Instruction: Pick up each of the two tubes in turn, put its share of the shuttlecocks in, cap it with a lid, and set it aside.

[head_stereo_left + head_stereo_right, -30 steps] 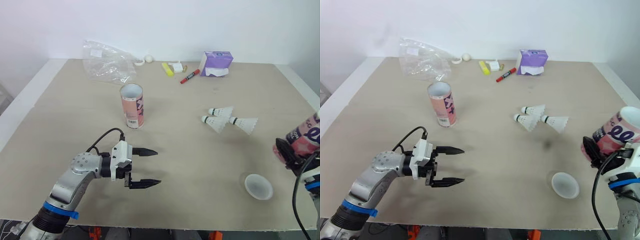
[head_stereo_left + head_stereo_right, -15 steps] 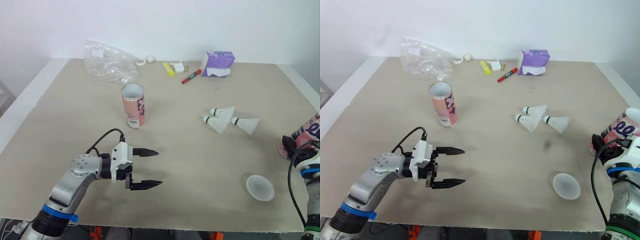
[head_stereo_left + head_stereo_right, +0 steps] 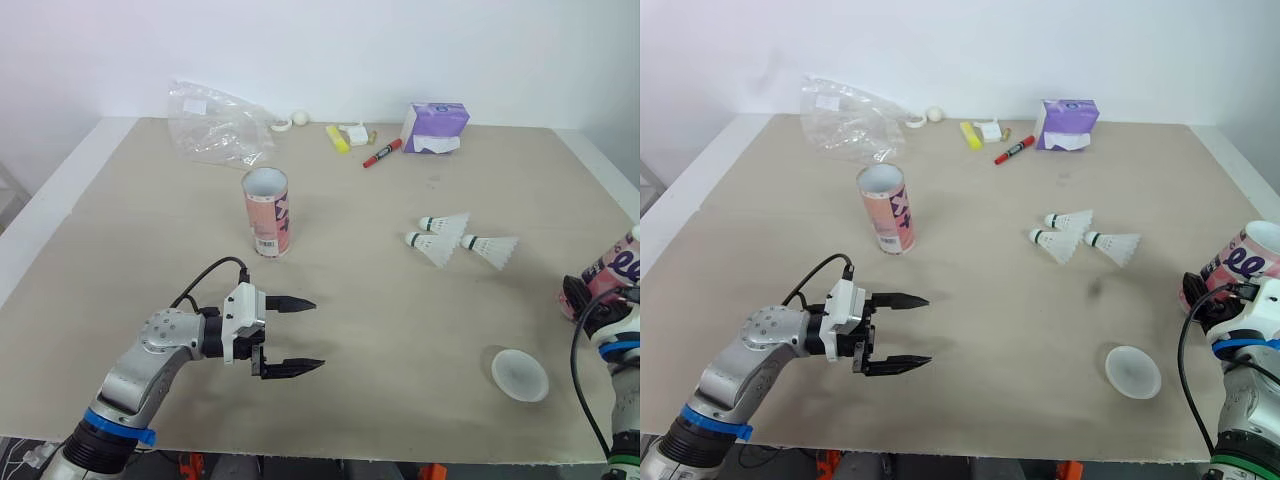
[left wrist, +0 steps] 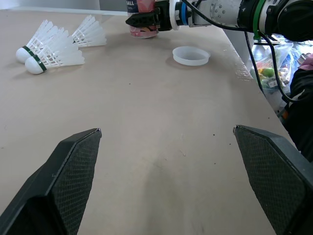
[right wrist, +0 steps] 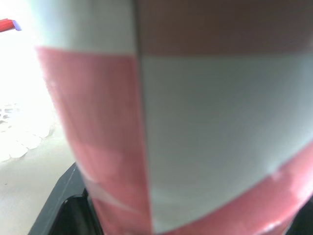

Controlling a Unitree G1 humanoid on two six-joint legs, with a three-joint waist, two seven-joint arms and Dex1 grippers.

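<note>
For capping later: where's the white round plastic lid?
Head views: the white round plastic lid lies front right on the table, beside the right end effector gripping a pink cardboard tube.

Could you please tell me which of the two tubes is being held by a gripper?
The tube at the table's right edge, clamped in the right gripper. The other tube stands upright, alone, farther left, beyond the open left gripper.

beige table (image 3: 130, 220) against a plain white wall (image 3: 330, 50).

Bright, even light w/ soft shadows on table (image 3: 400, 180); white glare by tube (image 5: 195, 122), right wrist view.
</note>
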